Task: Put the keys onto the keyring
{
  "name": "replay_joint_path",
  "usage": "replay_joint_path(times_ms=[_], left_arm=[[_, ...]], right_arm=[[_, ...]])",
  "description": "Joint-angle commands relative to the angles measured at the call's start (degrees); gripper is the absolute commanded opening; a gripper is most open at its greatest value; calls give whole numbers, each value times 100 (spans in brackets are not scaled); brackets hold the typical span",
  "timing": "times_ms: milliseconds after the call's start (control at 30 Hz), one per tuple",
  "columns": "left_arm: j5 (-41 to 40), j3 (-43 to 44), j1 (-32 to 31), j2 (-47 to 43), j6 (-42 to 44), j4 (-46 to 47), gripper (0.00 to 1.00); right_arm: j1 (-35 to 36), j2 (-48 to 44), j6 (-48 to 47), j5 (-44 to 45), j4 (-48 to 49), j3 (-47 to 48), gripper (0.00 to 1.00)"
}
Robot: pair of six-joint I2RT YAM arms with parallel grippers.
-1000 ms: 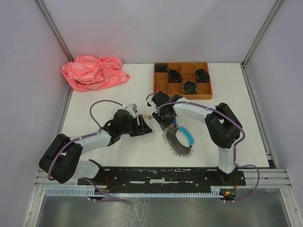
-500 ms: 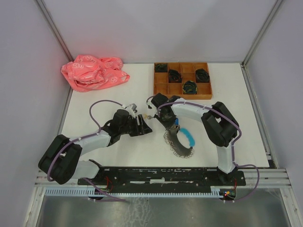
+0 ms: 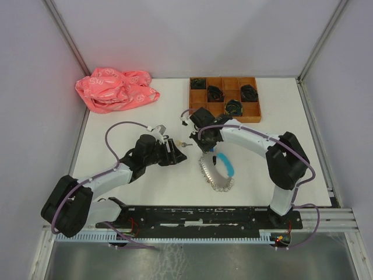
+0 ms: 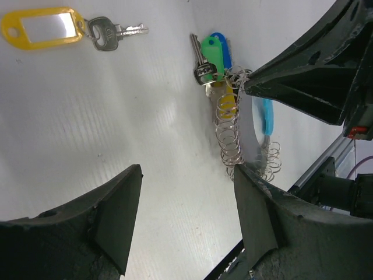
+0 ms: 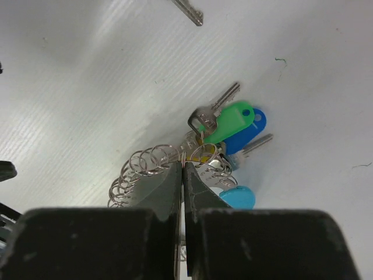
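Top view first: the right gripper [image 3: 210,153] is seen down at the far edge of the keyring [image 3: 211,178], which lies on the white worktop [image 3: 134,116] between the two arms. A second ago its jaws stood partly apart over that hoop. Now they are closed. The right elbow has been swung outward to the right, and the keyring has been drawn a little leftward, with its light-blue section [image 3: 227,165] on the right side. The left gripper [image 3: 179,153] is held low beside a loose key [image 3: 185,143], jaws parted and nothing between them, much as before. The wooden tray [image 3: 233,118] of black coiled bundles [image 3: 215,92] and the pink bag [image 3: 116,88] are unmoved at the far side.

Left wrist view: the left gripper [image 4: 186,216] is shown wide open over bare worktop. The loose key [image 4: 111,34] with its yellow tag [image 4: 41,28] lies beyond it, untouched. The keyring [image 4: 228,131] is seen to the right, carrying a green tag [image 4: 211,51] and a blue tag [image 4: 221,41], with the right gripper [image 4: 250,86] meeting its top.

Right wrist view: the right gripper [image 5: 182,172] is pressed shut on the wire of the keyring [image 5: 148,162], just beside the green tag [image 5: 228,122] and blue tag [image 5: 249,129].
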Motion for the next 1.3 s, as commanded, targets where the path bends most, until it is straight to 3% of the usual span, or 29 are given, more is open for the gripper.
replay_joint_path(times_ms=[0,300,667,900,1067,1267], left_arm=[[-40,33,-21,-348,295,399,71],[-378,-161,-20,-1084,471,1544,73],[-156,-201,-19,-1180,998,2314,73],[154,-543,-88,-1247,1507,3098,72],[196,-583,-297,-1069,2423,3267,74],[989,-581,-432,-425,3532,4200,73]], right_arm=[[33,-557,-16,-288,451,-170,1],[35,-1635,-300,-855,1464,-753,1],[20,-2839,-642,-1119,2464,-1744,1],[7,-2799,-530,-1092,1901,-1484,1],[-1,-2698,-467,-1078,1318,-1142,1],[-15,-2661,-711,-1381,1051,-976,1]])
